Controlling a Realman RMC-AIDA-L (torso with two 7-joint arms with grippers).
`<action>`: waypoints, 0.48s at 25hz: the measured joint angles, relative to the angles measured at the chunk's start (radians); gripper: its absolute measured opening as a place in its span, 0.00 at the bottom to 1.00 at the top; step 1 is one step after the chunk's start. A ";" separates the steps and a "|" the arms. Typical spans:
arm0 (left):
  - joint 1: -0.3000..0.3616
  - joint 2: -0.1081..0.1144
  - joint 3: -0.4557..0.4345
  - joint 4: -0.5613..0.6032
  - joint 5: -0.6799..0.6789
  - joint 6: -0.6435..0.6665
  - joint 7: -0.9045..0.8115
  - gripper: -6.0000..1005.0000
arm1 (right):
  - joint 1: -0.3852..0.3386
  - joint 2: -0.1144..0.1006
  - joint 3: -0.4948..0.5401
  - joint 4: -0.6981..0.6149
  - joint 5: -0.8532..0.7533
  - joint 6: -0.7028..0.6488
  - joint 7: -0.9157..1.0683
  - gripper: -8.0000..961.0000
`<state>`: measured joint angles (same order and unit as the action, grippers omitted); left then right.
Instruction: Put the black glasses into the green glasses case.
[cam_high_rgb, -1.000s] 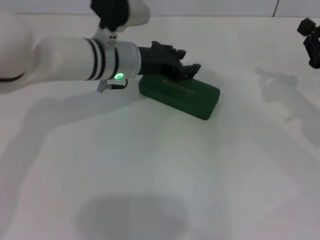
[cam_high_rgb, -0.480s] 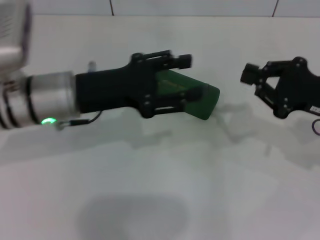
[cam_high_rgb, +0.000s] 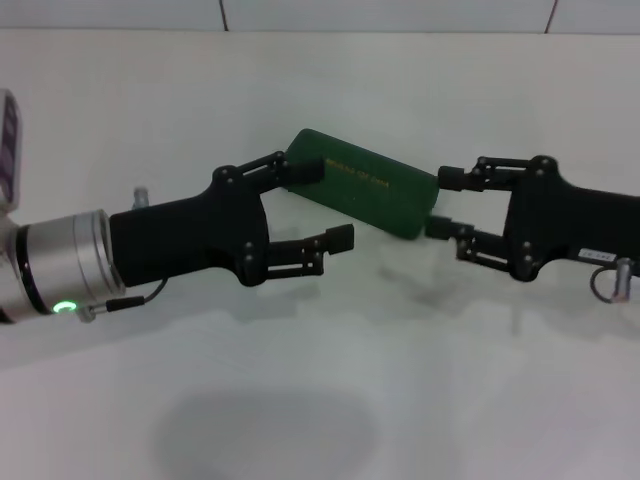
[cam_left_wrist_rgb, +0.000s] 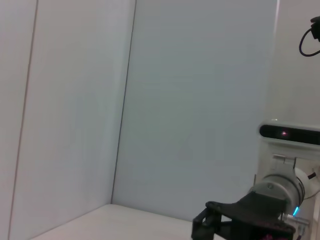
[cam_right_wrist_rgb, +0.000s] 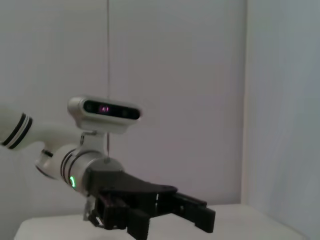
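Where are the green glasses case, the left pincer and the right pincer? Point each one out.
green glasses case (cam_high_rgb: 365, 195), head view, on the closed lid near the gold lettering.
left pincer (cam_high_rgb: 325, 205), head view, midway between its open fingertips.
right pincer (cam_high_rgb: 443, 203), head view, midway between its open fingertips.

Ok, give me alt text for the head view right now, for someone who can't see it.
A closed green glasses case lies on a white table between two black grippers facing each other. The left gripper is open, its upper finger at the case's left end; the right gripper is open at the case's right end. No glasses are visible.
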<state>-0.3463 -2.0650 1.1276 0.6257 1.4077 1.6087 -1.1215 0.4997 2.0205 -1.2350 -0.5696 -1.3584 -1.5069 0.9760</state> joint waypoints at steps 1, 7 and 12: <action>0.004 -0.002 0.000 -0.002 -0.001 0.001 0.008 0.88 | 0.006 0.000 -0.007 0.002 -0.002 0.006 0.000 0.30; 0.018 -0.007 -0.001 -0.017 0.003 0.002 0.039 0.88 | 0.020 0.003 -0.021 0.013 -0.003 0.044 -0.024 0.51; 0.015 -0.011 -0.001 -0.029 0.002 0.003 0.058 0.87 | 0.020 0.007 -0.024 0.018 0.003 0.046 -0.044 0.78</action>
<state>-0.3309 -2.0759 1.1262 0.5965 1.4093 1.6114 -1.0636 0.5196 2.0270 -1.2593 -0.5520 -1.3556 -1.4606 0.9316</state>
